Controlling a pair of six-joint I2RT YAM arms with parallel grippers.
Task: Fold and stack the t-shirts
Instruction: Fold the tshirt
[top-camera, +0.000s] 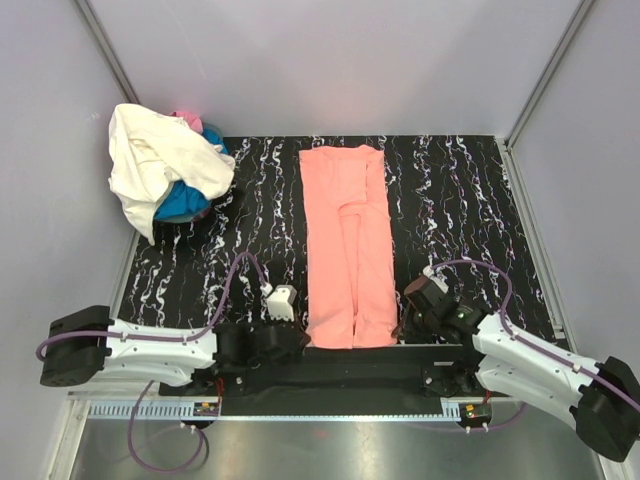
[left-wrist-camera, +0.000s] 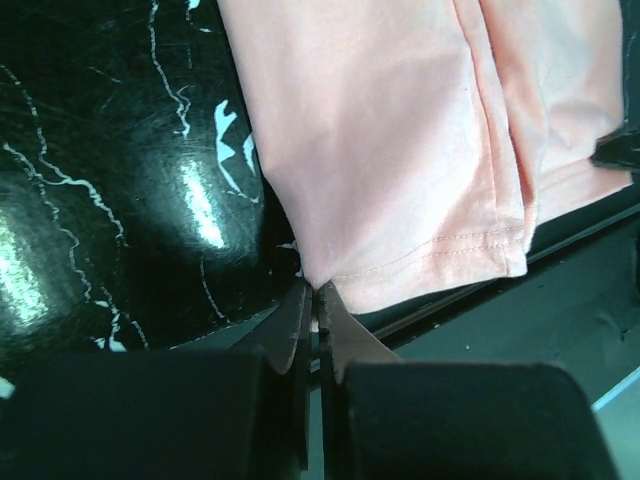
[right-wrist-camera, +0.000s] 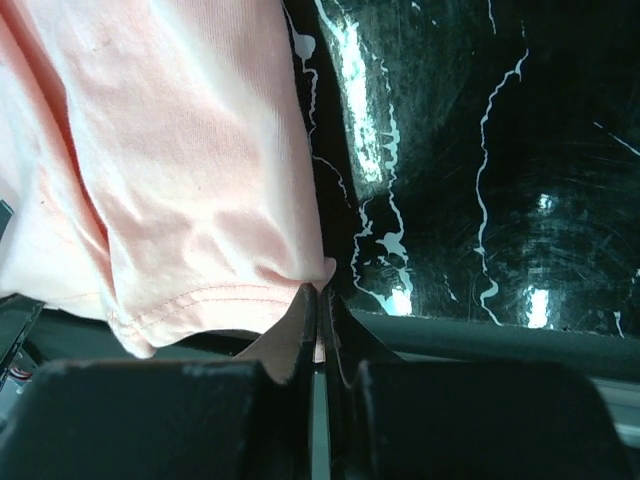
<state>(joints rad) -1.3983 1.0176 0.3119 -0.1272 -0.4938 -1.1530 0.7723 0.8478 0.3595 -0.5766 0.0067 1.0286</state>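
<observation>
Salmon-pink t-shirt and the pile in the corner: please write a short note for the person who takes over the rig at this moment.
Left gripper: jaws shut on the near left corner of the salmon-pink t-shirt.
Right gripper: jaws shut on its near right corner.
Done: this shirt lies flat mid-table, already folded lengthwise into a long narrow strip.
Left: probably fold the strip crosswise, near hem toward the far end. Then the heap at the far left corner: cream-white t-shirt on top, blue t-shirt under it, hot pink cloth behind. All unfolded, nothing stacked yet.
</observation>
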